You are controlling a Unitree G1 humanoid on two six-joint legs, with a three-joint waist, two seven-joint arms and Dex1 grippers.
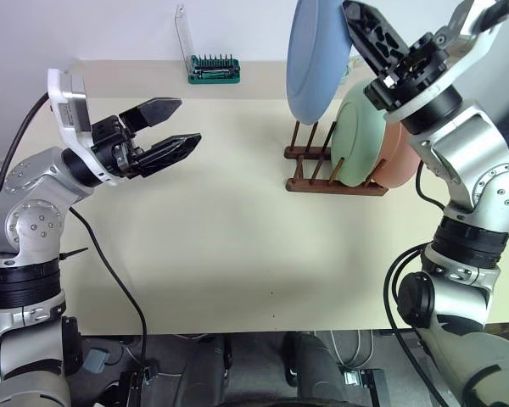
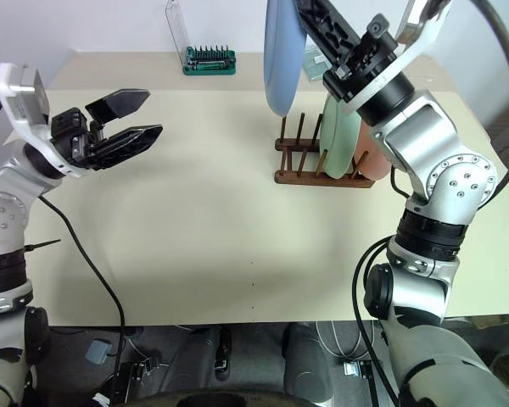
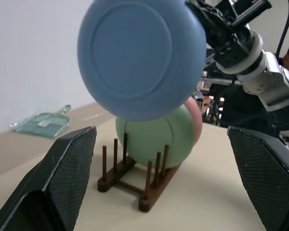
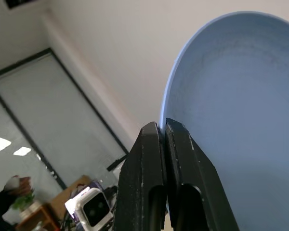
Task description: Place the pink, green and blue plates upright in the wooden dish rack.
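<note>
No brand, label or writing can be read on anything in view. The surface [image 1: 220, 246] is a smooth, matte, pale cream tabletop set against a plain white wall. The right wrist view looks up into the room, showing a large dark-framed window and ceiling lights.

The wooden dish rack [image 1: 322, 170] stands on the right part of the surface: dark brown, with 2 parallel base rails and thin round upright pegs. The green plate [image 1: 360, 136] stands on edge between its pegs, smooth and round, with a raised circular foot ring visible in the left wrist view. The pink plate [image 1: 399, 157] stands upright just behind it, on the side toward the right arm, mostly hidden by the green one.

The blue plate [image 1: 316, 59] hangs in the air above the rack's free pegs, held on edge, matte and round with a recessed base. The right end effector [image 4: 164, 126] has its 2 black fingers pinched together on this plate's rim.

The left end effector [image 1: 170, 127] hovers over the left part of the surface, well apart from the rack, its textured black fingers spread wide with nothing between them.

At the far edge sits a green screwdriver-bit case [image 1: 214, 69], its clear lid raised.
</note>
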